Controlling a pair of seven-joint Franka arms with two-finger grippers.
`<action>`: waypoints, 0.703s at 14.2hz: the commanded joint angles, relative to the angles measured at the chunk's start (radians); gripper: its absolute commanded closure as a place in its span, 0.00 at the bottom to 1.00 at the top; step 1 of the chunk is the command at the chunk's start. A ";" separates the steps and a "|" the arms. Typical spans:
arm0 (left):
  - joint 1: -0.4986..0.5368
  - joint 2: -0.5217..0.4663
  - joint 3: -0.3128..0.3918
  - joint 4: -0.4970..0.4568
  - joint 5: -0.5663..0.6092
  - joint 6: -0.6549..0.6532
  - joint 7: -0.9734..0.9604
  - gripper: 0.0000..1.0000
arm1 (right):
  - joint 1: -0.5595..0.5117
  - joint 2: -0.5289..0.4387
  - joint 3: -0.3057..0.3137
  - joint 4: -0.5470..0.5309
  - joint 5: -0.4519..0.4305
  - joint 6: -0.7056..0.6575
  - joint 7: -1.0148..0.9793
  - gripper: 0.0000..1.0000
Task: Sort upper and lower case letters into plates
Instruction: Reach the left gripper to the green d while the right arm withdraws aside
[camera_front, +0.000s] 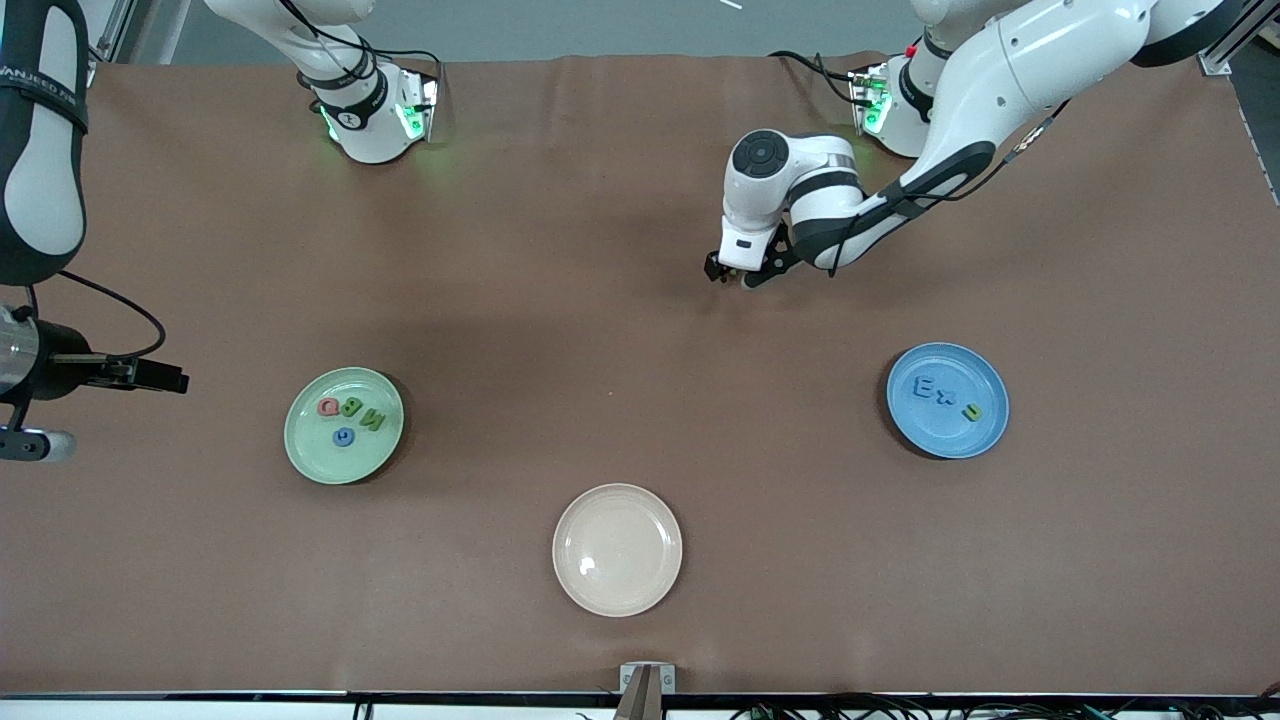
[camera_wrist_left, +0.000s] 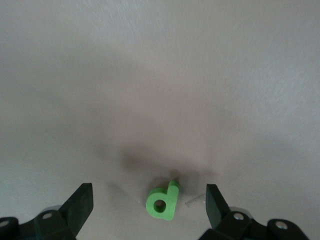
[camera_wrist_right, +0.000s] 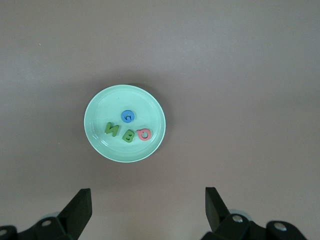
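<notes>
On brown tabletop (camera_front: 600, 330), covered w/ a smooth paper-like sheet showing faint creases near the arm bases, sit three plates. Mint green plate (camera_front: 344, 425) lies toward right arm's end, holding four letters: pink, two green, one blue. Sky blue plate (camera_front: 947, 400) lies toward left arm's end w/ three letters, two blue and one green. Cream plate (camera_front: 617, 549) is between them, nearer the front camera. Left tool (camera_front: 733, 275) is down low at the tabletop, fingers spread either side of a small green letter (camera_wrist_left: 164, 201) lying flat, not touching it. Right tool (camera_wrist_right: 147, 212) hangs high above the green plate, fingers spread, holding nothing; that arm waits. Grey floor shows past the tabletop edge by the bases.
</notes>
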 joint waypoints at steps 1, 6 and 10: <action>-0.022 -0.007 0.011 -0.002 0.030 0.027 -0.046 0.03 | -0.012 0.006 0.015 0.023 -0.018 -0.015 -0.015 0.00; -0.022 -0.007 0.011 0.003 0.038 0.028 -0.043 0.31 | -0.002 0.003 0.019 0.017 -0.010 -0.010 -0.004 0.00; -0.022 0.005 0.015 0.003 0.073 0.028 -0.043 0.45 | -0.005 -0.003 0.019 0.004 -0.006 -0.043 -0.003 0.00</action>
